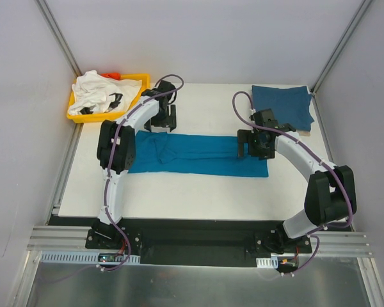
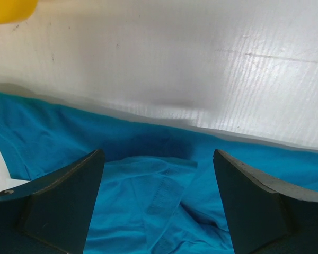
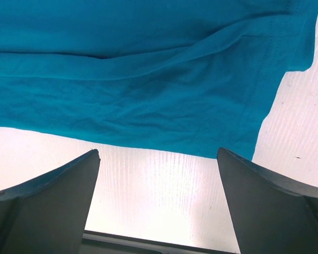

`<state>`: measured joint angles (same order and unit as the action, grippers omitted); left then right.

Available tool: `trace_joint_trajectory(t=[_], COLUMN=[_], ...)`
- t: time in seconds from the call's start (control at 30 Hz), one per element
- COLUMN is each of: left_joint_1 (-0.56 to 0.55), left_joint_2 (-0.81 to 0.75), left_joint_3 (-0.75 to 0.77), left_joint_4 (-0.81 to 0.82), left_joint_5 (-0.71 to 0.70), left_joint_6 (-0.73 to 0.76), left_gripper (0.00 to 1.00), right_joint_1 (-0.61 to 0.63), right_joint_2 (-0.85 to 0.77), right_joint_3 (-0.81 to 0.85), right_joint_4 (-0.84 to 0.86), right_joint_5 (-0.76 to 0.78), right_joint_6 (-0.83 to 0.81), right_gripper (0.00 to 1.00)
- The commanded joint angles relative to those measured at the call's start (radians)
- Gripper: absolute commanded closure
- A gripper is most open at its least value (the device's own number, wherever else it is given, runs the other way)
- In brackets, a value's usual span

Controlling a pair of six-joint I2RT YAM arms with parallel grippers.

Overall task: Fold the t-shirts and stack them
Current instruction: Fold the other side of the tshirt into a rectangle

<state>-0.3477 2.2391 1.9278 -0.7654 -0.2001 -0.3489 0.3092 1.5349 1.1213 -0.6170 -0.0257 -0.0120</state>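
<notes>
Yellow tray point(image 1: 143, 78): white t-shirt point(image 1: 97, 94), unclear orange item point(image 1: 114, 75); left gripper point(image 2: 158, 157), right gripper point(image 3: 158, 154) spread

A robotics lab cell: white panel walls point(image 1: 211, 38) on aluminium struts point(image 1: 59, 35) rise beyond the left claw point(image 1: 161, 123) and right claw point(image 1: 248, 147); aluminium mounting rail point(image 1: 51, 240) along the near edge.

A white table point(image 1: 198, 192) stands between plain grey walls point(image 1: 211, 38), with aluminium rails point(image 1: 57, 240) along its near edge.

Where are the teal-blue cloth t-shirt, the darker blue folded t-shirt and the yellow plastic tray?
teal-blue cloth t-shirt point(image 1: 198, 157): top view, mid body.
darker blue folded t-shirt point(image 1: 281, 105): top view, its centre.
yellow plastic tray point(image 1: 141, 78): top view, far-right rim corner.
</notes>
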Motion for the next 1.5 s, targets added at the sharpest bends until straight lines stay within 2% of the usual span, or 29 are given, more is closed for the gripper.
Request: trace_joint_trajectory(t=[0.0,0.43,0.67,0.87,0.9,1.03,1.2,1.37,1.47], left_joint_1=[-0.007,-0.007,-0.007,-0.007,-0.007,-0.005,-0.005,-0.019,-0.039], left_joint_2=[0.011,-0.105,-0.222,-0.311,-0.32,-0.309,-0.208,-0.096,-0.035], left_joint_3=[0.017,-0.093,-0.223,-0.263,-0.265,-0.248,-0.119,0.023,0.066], left_joint_4=[-0.069,-0.115,-0.121,-0.12,-0.12,-0.12,-0.117,-0.117,-0.118], left_joint_5=[-0.059,-0.142,-0.148,-0.151,-0.147,-0.11,0.033,0.096,0.087], left_joint_6=[0.039,0.053,-0.012,-0.039,-0.042,-0.047,-0.044,-0.056,-0.052], left_gripper=[0.16,0.13,0.17,0.19,0.22,0.23,0.26,0.45,0.52], right_joint_1=[-0.008,-0.022,-0.024,-0.024,-0.024,-0.025,-0.027,-0.028,-0.03], right_joint_2=[-0.035,-0.051,-0.048,-0.033,-0.032,-0.028,-0.027,-0.019,-0.013], right_joint_3=[-0.008,-0.028,-0.026,-0.023,-0.025,-0.025,-0.023,-0.029,-0.029], right_joint_4=[-0.012,-0.013,-0.007,-0.004,-0.004,-0.004,-0.006,-0.006,-0.007], right_joint_5=[0.02,0.05,0.041,0.036,0.038,0.038,0.043,0.046,0.053], right_joint_6=[-0.008,-0.006,-0.002,-0.002,-0.002,-0.002,0.0,0.003,0.003], right_gripper=[0.04,0.04,0.03,0.04,0.04,0.04,0.04,0.04,0.04])
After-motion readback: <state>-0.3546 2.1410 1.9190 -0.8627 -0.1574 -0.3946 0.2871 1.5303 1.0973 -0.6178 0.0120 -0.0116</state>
